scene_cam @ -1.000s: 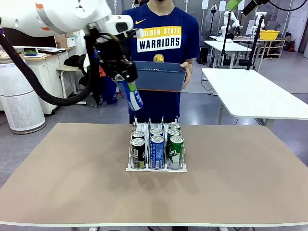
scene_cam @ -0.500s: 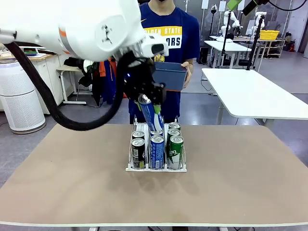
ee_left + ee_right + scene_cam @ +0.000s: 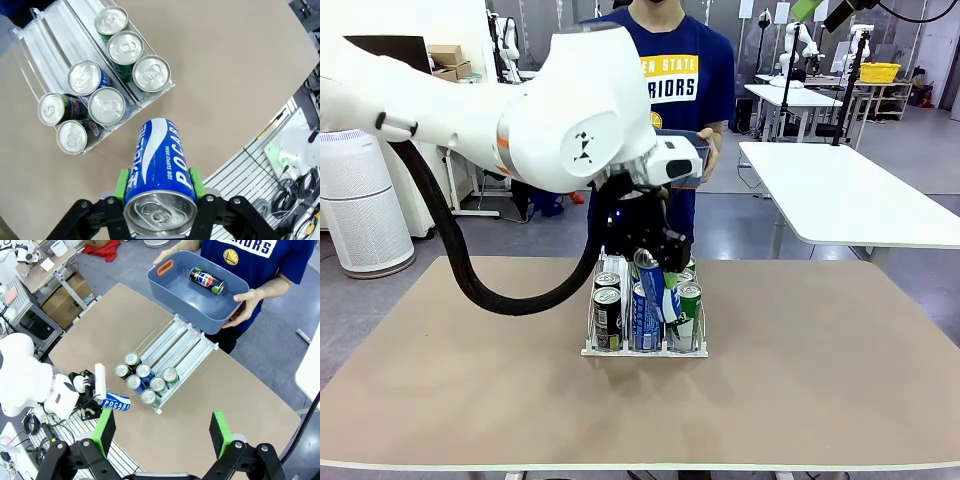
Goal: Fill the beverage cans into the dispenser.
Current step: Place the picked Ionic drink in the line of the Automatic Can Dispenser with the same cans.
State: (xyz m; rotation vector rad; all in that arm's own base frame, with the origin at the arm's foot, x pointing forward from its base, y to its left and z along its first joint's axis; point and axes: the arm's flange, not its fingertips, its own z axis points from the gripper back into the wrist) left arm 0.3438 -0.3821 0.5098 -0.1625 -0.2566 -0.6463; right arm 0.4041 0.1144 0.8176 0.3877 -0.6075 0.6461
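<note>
**A:** What takes up the most room?

**B:** The tan table (image 3: 470, 380). Above it the white left arm (image 3: 570, 130) reaches in from the left side to the middle.

**A:** And the person?

**B:** A person (image 3: 708, 90) in a blue shirt stands at the far edge. Both hands (image 3: 245, 307) hold a blue-grey plastic bin (image 3: 167, 287) near the rack's far end. One dark can (image 3: 206, 281) lies on its side in the bin.

**A:** Where is the dispenser?

**B:** The white wire dispenser (image 3: 185, 342) sits mid-table, with its three lanes running toward the person. The far half of the lanes is bare. Seven cans (image 3: 126, 47) stand upright at the near end: three green in one outer lane, two blue in the middle lane and two dark in the other outer lane.

**A:** What about the left gripper?

**B:** The left gripper (image 3: 159, 182) is clamped on a blue Pocari can (image 3: 160, 150), with a green pad on each side near its silver top. The can hangs tilted, base toward the table. In the left wrist view it is over bare table just off the rack's near end, apart from the standing cans. In the front view it overlaps the front middle and green cans, and I cannot tell how high it is above them.

**A:** And the right gripper?

**B:** The right gripper (image 3: 162, 435) is high over the table. Its fingers are spread wide with nothing between them.
</note>
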